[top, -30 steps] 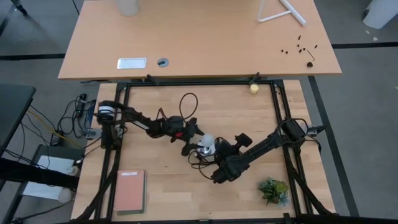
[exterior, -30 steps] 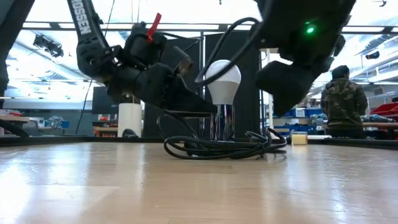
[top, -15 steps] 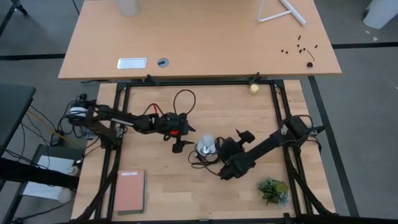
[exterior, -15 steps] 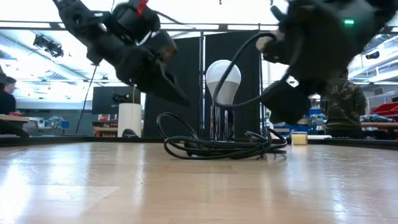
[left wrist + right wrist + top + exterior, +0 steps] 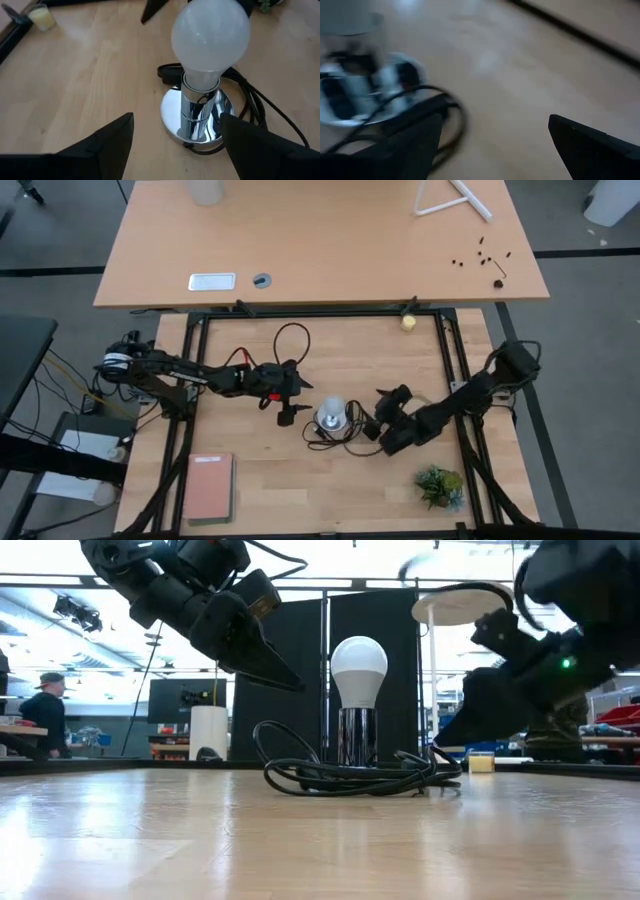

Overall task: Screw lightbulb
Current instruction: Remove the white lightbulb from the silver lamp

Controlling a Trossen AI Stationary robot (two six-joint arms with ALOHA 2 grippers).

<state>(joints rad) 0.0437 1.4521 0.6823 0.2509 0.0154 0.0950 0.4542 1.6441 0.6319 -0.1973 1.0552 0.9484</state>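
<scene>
We judge the task nearly finished: the lightbulb (image 5: 359,668) stands upright in the chrome socket (image 5: 196,116) near the middle of the desk (image 5: 330,490), and neither arm touches it. Whether it is threaded fully home we cannot tell. The left gripper (image 5: 289,399) hangs at about nine o'clock from the bulb, fingers spread wide and empty. The right gripper (image 5: 388,415) sits at about three o'clock, likewise wide open, holding nothing. What seems left is only for the arms to clear off. We count one bulb, one socket, one coiled black cord (image 5: 345,778), two grippers, one book (image 5: 209,486), one small plant (image 5: 440,485).
</scene>
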